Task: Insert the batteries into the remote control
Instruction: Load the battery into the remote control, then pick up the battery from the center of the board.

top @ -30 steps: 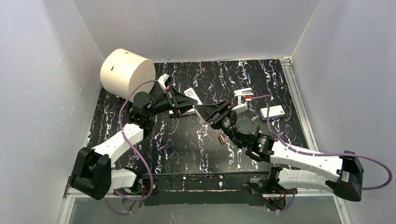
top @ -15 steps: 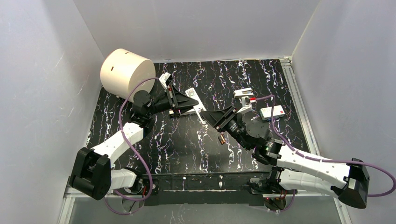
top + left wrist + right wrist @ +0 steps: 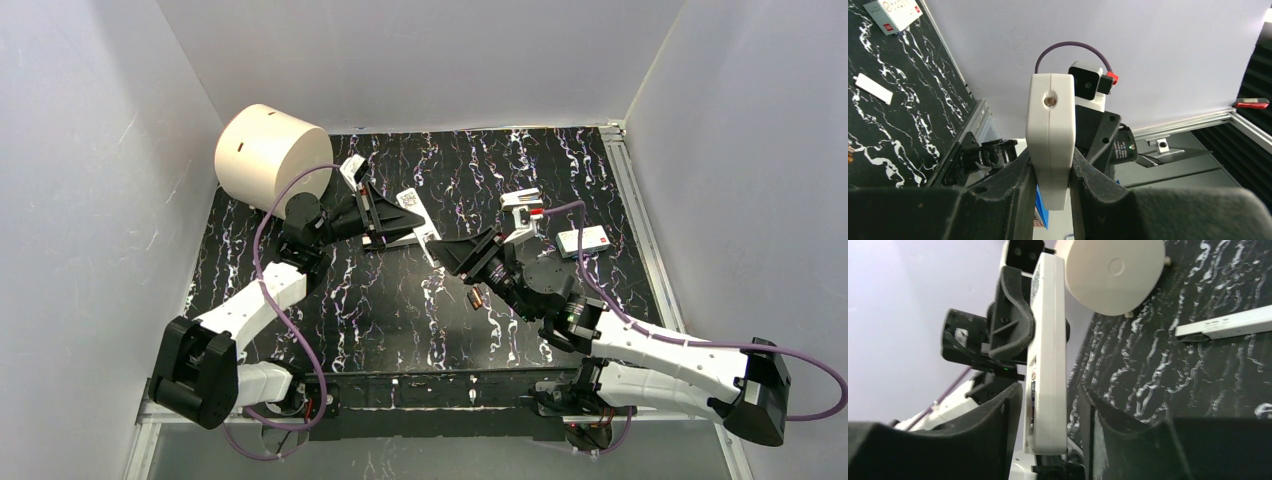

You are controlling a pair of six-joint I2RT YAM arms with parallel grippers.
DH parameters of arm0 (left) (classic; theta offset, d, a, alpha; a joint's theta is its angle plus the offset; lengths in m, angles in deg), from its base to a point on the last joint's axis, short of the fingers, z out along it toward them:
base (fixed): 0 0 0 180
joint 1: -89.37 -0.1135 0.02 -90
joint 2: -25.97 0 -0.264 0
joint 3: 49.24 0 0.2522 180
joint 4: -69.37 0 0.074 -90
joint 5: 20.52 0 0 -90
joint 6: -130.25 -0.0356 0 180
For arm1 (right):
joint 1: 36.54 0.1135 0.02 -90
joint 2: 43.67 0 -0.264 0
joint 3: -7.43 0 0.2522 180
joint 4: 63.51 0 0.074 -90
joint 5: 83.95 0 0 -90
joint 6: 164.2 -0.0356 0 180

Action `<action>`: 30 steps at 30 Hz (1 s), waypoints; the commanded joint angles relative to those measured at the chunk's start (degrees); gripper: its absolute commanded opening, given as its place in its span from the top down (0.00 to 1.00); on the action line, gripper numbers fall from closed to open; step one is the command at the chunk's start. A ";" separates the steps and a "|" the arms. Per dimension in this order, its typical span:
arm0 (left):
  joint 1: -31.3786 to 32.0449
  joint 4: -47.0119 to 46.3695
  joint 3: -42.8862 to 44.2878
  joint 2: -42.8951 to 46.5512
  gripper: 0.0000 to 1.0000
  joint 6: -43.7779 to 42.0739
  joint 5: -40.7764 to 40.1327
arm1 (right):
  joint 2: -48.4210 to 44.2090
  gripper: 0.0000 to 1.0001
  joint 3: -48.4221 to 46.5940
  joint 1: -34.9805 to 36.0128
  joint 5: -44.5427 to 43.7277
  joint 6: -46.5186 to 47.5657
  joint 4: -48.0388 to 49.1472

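The white remote control [image 3: 411,205] hangs above the mat's middle, with my left gripper [image 3: 398,224] shut on one end. In the left wrist view that end [image 3: 1050,125] is pinched between both fingers [image 3: 1013,185] of the left gripper [image 3: 1050,175]. My right gripper [image 3: 443,246] straddles the other end. In the right wrist view the remote [image 3: 1048,365] sits between the jaws of the right gripper [image 3: 1048,412], open with a narrow gap on each side. The copper-tinted batteries [image 3: 476,297] lie on the mat just below the right wrist.
A cream cylinder [image 3: 272,155] stands at the back left corner, also visible behind the remote [image 3: 1113,272]. A white box with a red mark [image 3: 584,240] lies right of centre. A plain white strip [image 3: 1228,325] rests on the marbled mat [image 3: 400,310].
The right arm shifted only a little, and its gripper stayed at the remote's free end. The left gripper kept the remote almost still.
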 commanded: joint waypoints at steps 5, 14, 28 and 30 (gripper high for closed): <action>-0.10 19.51 2.08 7.29 1.00 -22.92 -2.03 | -5.94 0.27 -5.54 0.20 -6.57 7.75 -14.66; -0.09 55.40 4.98 15.51 1.00 -48.50 -13.97 | -8.75 0.36 -11.45 0.12 -21.67 9.83 -47.76; -0.09 57.49 4.15 18.03 1.00 -50.18 -12.28 | 15.02 0.54 -12.47 -10.96 5.74 28.79 -49.51; -0.13 57.88 3.93 18.34 1.00 -50.35 -12.44 | 17.95 0.56 -12.36 -10.95 7.79 30.12 -48.28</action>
